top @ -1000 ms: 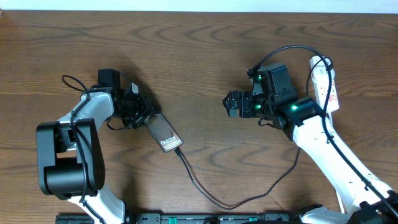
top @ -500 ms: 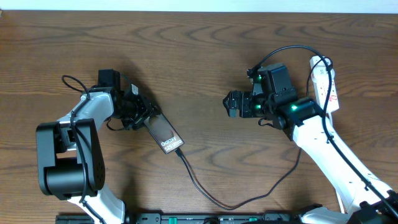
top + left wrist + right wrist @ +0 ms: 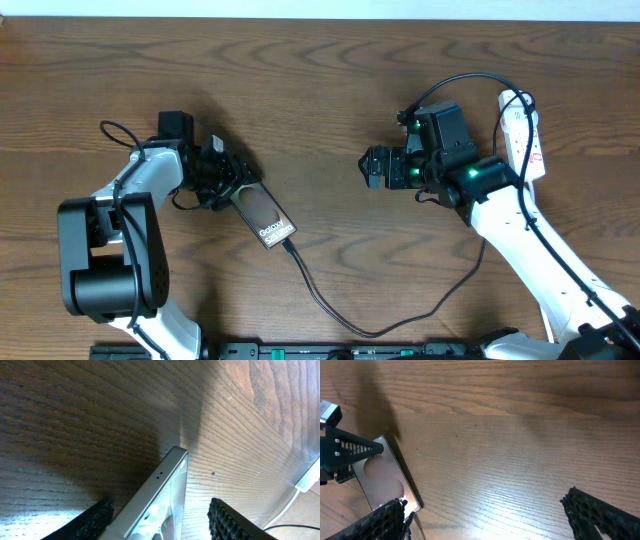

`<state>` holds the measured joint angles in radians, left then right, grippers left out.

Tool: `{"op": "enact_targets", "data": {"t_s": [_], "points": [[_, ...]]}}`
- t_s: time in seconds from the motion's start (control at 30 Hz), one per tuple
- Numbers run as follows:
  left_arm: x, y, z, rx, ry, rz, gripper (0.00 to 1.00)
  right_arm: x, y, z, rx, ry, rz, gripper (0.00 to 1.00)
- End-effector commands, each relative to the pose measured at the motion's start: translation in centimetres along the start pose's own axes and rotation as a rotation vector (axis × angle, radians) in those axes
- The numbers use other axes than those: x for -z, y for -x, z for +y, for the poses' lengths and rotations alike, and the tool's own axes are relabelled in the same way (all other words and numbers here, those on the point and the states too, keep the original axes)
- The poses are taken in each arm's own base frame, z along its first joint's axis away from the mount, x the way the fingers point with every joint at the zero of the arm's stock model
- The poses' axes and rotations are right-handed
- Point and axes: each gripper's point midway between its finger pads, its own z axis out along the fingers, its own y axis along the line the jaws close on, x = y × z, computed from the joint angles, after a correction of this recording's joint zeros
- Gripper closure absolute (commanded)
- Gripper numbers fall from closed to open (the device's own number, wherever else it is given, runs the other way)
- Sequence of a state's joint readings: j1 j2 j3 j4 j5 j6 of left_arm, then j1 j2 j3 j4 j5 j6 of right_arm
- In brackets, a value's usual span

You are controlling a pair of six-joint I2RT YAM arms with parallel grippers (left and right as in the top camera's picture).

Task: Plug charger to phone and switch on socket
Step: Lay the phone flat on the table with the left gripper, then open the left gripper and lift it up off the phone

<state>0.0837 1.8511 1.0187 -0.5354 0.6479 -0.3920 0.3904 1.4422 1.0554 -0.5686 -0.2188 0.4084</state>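
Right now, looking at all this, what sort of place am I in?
Probably a robot test bench: a bare wooden table, with two arms working over a phone, its black charger cable and a white power strip. No room shows.

Left gripper (image 3: 222, 180) low at the phone's (image 3: 262, 213) upper end, fingers straddling it. Right gripper (image 3: 372, 167) open, well right of phone.

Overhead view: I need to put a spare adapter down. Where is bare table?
Free: the wood between the phone and the right end effector, and the strip along the far edge. Crowded: around the left end effector, and the socket at right.
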Motion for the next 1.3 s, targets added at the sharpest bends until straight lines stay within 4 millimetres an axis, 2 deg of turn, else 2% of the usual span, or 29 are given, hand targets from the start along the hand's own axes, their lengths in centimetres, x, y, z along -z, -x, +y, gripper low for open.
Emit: {"op": "enact_targets", "data": {"t_s": [0.0, 0.77, 0.8, 0.93, 1.27], "points": [[-1.37, -0.53, 4.19, 0.041, 0.161, 0.007, 0.36, 0.39, 0.28, 0.18, 0.019, -0.003, -0.015, 0.01], [-1.36, -0.51, 4.25, 0.087, 0.164, 0.002, 0.36, 0.39, 0.28, 0.18, 0.019, -0.003, -0.015, 0.01], [-1.36, -0.51, 4.26, 0.096, 0.165, 0.001, 0.35, 0.39, 0.28, 0.18, 0.019, -0.003, -0.015, 0.01], [-1.36, -0.5, 4.25, 0.105, 0.164, 0.0, 0.22, 0.39, 0.28, 0.18, 0.019, -0.003, -0.015, 0.01], [-1.34, -0.75, 4.34, 0.11, 0.168, 0.009, 0.2, 0.39, 0.26, 0.18, 0.02, -0.003, -0.015, 0.01]]}}
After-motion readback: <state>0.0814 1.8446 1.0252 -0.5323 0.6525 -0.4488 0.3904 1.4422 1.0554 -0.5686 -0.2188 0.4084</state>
